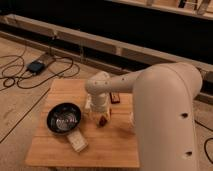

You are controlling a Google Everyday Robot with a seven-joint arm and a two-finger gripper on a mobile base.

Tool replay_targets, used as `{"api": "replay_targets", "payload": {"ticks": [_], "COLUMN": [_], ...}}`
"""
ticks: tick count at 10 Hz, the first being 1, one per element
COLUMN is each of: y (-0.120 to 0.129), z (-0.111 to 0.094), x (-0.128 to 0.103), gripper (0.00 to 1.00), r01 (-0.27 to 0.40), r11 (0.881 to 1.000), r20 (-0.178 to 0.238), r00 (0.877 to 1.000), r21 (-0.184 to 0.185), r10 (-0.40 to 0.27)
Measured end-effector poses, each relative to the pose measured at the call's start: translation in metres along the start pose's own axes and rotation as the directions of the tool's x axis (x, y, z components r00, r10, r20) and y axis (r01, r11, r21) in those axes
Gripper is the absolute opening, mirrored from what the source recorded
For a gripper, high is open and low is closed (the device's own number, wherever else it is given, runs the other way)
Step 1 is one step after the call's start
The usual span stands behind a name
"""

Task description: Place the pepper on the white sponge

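**Q:** ok so where was everything in that shot?

**A:** Going by the black bowl. Biggest thing was the white arm. It filled much of the frame's right side and got cut off by the frame edge. It bent over the wooden table, and its bulk hid the table's far right side.

**Q:** and the claw?

**A:** The gripper hung pointing down, just right of the bowl. The wrist covered most of it, so I honestly couldn't tell if it was open or closed.

**Q:** pepper?

**A:** The pepper was a small reddish thing right of the bowl, sitting directly under the gripper's tip. I couldn't make out whether it was touching or held. The white sponge lay just in front of the bowl near the table's front edge, apart from the pepper. A dark bar showed behind and right of the bowl, half tucked under the arm.
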Motion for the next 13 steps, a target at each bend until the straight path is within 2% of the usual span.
{"api": "replay_targets", "payload": {"ticks": [4, 7, 8, 10, 12, 13], "y": [-0.008, -0.016, -0.019, -0.020, -0.024, -0.023], "z": [0.017, 0.026, 0.030, 0.031, 0.029, 0.027], "x": [-0.015, -0.024, -0.027, -0.030, -0.033, -0.033], "gripper": [0.65, 0.65, 0.62, 0.47, 0.24, 0.16], "r01": [-0.018, -0.030, -0.037, -0.046, -0.057, -0.056], "r11": [1.000, 0.999, 0.999, 0.999, 0.997, 0.997], "r20": [0.003, 0.008, 0.009, 0.010, 0.013, 0.015], "r00": [1.000, 1.000, 0.999, 0.999, 0.998, 0.998], "r21": [-0.022, -0.023, -0.022, -0.028, -0.043, -0.047], "r10": [0.018, 0.030, 0.037, 0.046, 0.058, 0.057]}}
